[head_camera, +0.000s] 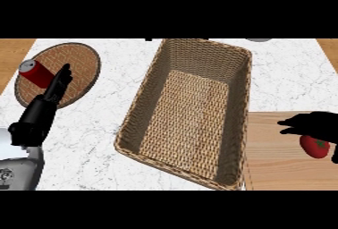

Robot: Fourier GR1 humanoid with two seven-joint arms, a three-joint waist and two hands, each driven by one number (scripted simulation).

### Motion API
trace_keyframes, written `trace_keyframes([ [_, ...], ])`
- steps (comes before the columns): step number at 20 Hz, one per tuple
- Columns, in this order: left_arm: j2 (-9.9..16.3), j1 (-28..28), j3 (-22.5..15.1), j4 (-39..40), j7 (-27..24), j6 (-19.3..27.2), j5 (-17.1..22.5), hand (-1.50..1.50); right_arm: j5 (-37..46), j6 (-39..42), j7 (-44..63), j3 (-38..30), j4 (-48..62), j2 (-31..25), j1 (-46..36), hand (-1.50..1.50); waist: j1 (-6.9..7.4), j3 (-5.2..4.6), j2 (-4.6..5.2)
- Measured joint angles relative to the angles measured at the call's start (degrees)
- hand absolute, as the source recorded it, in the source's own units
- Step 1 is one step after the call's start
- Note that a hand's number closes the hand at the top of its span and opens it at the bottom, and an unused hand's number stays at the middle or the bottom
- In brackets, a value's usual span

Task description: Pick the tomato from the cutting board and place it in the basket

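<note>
A red tomato (315,147) with a green stem lies on the wooden cutting board (274,156) at the lower right. My right hand (315,124) hovers right over it, fingers spread towards the left, partly covering its top; I see no fingers curled round it. The woven basket (140,107) stands in the middle, long and deep, with nothing inside. My left hand (44,109) rests at the left with fingers straight, pointing up towards a round mat.
A red can (37,73) lies on a round woven mat (78,62) at the upper left. The marble counter (290,71) runs behind the board. The basket's right wall (239,134) borders the board's left edge.
</note>
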Motion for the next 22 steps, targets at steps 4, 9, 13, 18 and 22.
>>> trace_keyframes([
  [4,-0.4,-0.9,0.7,1.5,-0.9,-0.7,-0.1,0.0,0.4,-0.8,-1.3,-1.3,3.2,1.8,-1.9,1.5,0.15,-0.28,-0.26],
  [9,-0.5,-1.8,1.6,1.8,-0.3,-1.3,-0.4,0.0,1.9,-3.4,-2.7,-2.2,3.8,2.5,-2.0,1.5,0.02,-0.46,-0.41],
  [13,-0.5,-1.1,2.1,0.6,0.1,-1.9,-0.4,0.0,2.6,-5.8,-3.9,-3.3,4.4,3.3,-1.9,1.5,0.04,-0.51,-0.46],
  [18,-0.7,-0.3,2.7,0.6,0.1,-1.3,-0.8,0.0,-2.2,-4.8,8.6,-11.8,5.6,5.8,0.4,1.5,-1.51,-0.39,-0.79],
  [22,-0.2,1.1,3.6,0.1,-0.1,-1.2,-0.5,0.0,-6.4,-6.3,23.3,-20.8,6.9,7.0,2.4,1.5,-2.97,-0.29,-1.07],
])
